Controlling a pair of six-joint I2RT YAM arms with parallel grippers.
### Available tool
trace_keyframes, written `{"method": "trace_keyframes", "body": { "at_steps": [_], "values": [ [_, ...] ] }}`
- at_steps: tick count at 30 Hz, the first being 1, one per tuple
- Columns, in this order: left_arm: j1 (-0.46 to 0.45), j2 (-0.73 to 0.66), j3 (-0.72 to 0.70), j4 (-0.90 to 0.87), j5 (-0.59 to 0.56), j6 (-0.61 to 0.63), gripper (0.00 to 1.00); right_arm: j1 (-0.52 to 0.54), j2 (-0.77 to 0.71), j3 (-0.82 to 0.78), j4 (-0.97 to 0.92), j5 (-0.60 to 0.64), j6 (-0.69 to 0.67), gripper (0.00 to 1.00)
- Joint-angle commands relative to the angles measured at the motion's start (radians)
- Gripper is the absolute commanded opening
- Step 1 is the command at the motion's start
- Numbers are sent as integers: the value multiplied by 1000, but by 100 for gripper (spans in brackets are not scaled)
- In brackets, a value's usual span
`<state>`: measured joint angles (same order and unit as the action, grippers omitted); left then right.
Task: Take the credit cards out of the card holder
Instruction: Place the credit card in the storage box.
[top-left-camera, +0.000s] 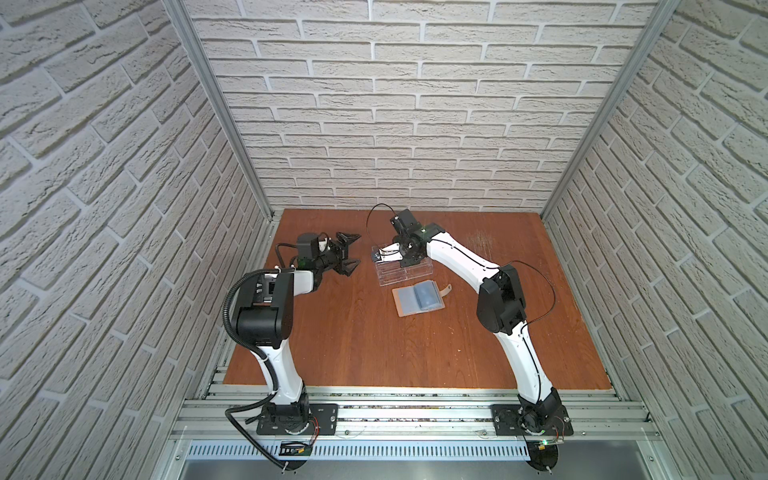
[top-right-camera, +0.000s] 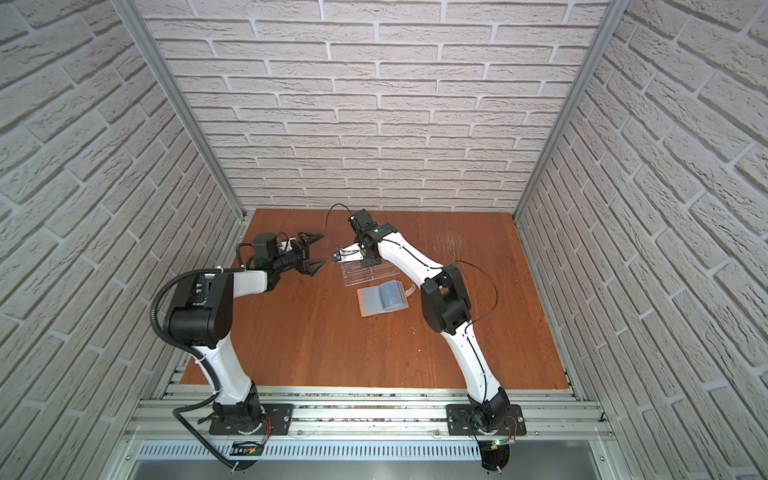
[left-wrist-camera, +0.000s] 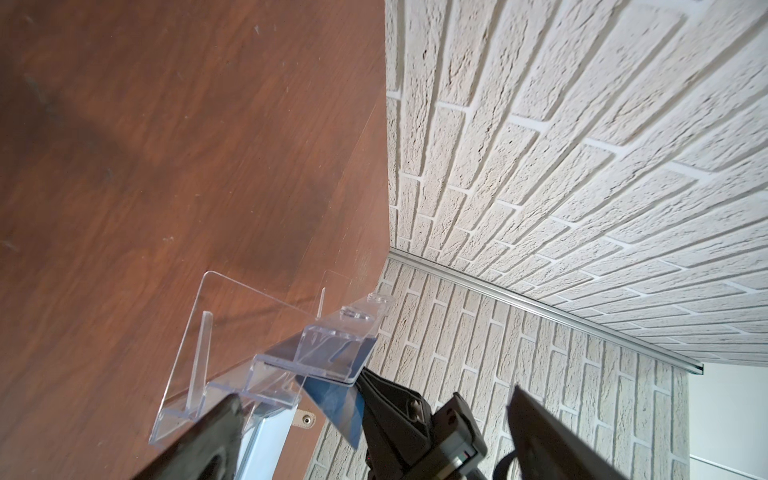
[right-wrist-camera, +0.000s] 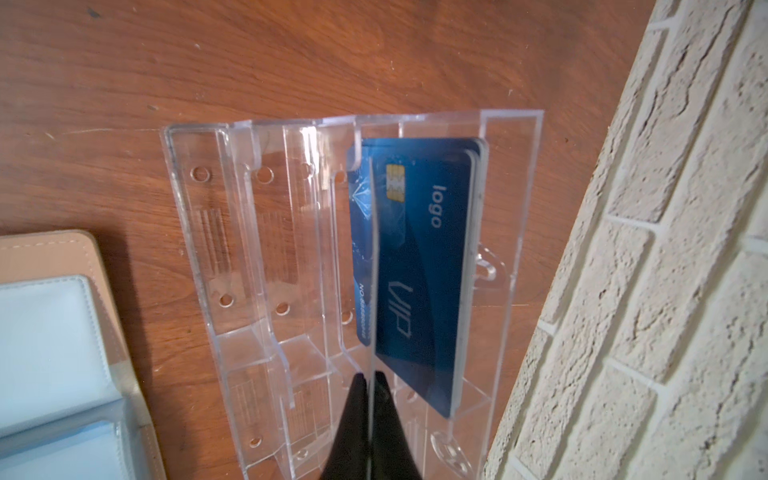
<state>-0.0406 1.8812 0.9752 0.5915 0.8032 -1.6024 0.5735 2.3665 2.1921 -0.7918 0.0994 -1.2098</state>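
Observation:
The tan card holder (top-left-camera: 417, 299) (top-right-camera: 384, 300) lies open on the table, its clear sleeve pages up, just in front of a clear acrylic rack (top-left-camera: 409, 274) (right-wrist-camera: 216, 249). My right gripper (top-left-camera: 380, 254) (right-wrist-camera: 368, 376) is shut on one blue credit card (right-wrist-camera: 362, 249) (left-wrist-camera: 336, 399), held edge-on over the rack's left end. Two more blue credit cards (right-wrist-camera: 428, 257) stand in the rack's rearmost slot. My left gripper (top-left-camera: 353, 251) (left-wrist-camera: 374, 395) hovers open to the left of the rack, holding nothing.
The card holder's snap strap (top-left-camera: 446, 289) (left-wrist-camera: 305, 422) sticks out to its right. The brick back wall (right-wrist-camera: 644, 249) rises close behind the rack. Bare wooden table (top-left-camera: 374, 353) stretches in front of the card holder.

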Motion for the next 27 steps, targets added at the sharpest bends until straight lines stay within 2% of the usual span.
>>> {"method": "trace_keyframes", "body": {
  "at_steps": [1,18,27],
  "values": [
    [-4,1,-6,65,22,-2,98,7,4,35,-3,13,15,5],
    [-8,-3,-6,64,22,2,98,11,-17,28,28,22,17,16],
    [-32,-12,-8,31,18,29,98,11,-77,-15,63,19,38,22]
  ]
}}
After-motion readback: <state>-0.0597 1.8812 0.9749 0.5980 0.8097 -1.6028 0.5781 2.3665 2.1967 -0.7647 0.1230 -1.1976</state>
